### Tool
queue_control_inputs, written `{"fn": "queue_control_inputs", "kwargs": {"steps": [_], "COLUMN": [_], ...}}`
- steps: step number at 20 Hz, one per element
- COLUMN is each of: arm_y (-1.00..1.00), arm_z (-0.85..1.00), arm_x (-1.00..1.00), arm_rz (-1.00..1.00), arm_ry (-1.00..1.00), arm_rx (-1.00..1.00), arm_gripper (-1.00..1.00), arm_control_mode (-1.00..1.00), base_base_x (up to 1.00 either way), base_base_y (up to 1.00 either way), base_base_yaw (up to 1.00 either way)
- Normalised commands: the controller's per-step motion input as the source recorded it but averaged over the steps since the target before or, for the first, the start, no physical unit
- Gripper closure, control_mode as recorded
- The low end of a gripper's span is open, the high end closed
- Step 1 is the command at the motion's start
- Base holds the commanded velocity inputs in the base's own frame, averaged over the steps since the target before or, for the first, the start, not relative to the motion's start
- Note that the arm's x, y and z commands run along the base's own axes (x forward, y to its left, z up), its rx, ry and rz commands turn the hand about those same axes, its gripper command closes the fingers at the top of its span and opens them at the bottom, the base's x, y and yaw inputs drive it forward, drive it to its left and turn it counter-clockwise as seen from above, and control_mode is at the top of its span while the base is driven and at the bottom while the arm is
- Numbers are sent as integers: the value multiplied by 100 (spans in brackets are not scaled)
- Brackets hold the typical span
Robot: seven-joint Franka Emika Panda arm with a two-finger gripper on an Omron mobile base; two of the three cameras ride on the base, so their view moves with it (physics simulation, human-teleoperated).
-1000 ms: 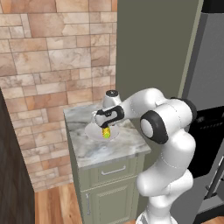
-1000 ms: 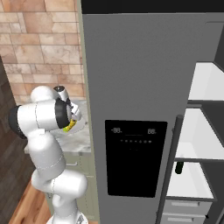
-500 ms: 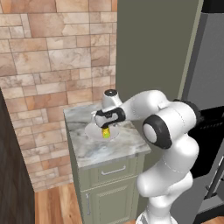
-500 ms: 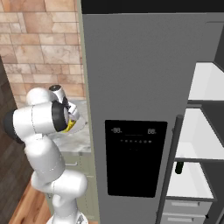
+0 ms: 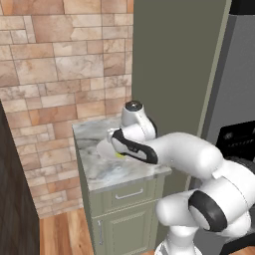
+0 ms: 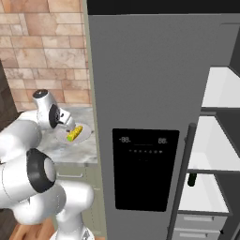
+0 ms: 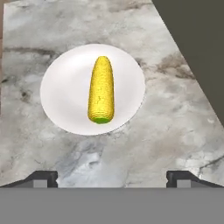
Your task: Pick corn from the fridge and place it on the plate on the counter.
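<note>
Hand view: corn (image 7: 101, 90) lies flat mid plate (image 7: 59, 76) on counter (image 7: 175, 118), apparently delivered; gripper (image 7: 112, 178) spread wide, empty, above near rim.

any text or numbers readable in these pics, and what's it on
"-88-" and "88-": pale digits on the black dispenser panel of the fridge door.
Row of small marks beneath them: too small to read.
Corn, plate, counter: no text.
</note>
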Motion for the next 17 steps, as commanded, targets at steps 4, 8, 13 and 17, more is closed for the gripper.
{"fn": "queue_control_inputs", "kwargs": {"steps": [4, 8, 13, 17], "arm_y": [-29, -41, -15, 0], "arm_z": [87, 78, 81, 66], "arm_x": [-100, -100, -100, -98], "arm_rz": [13, 14, 25, 21], "arm_ry": [0, 0, -5, -5], "arm_rx": [0, 0, 0, -3], "arm_gripper": [-100, -100, -100, -100], "arm_control_mode": [-100, -100, -100, -100], "base_base_x": [0, 0, 0, 0], "base_base_y": [0, 0, 0, 0], "base_base_yaw": [0, 0, 0, 0]}}
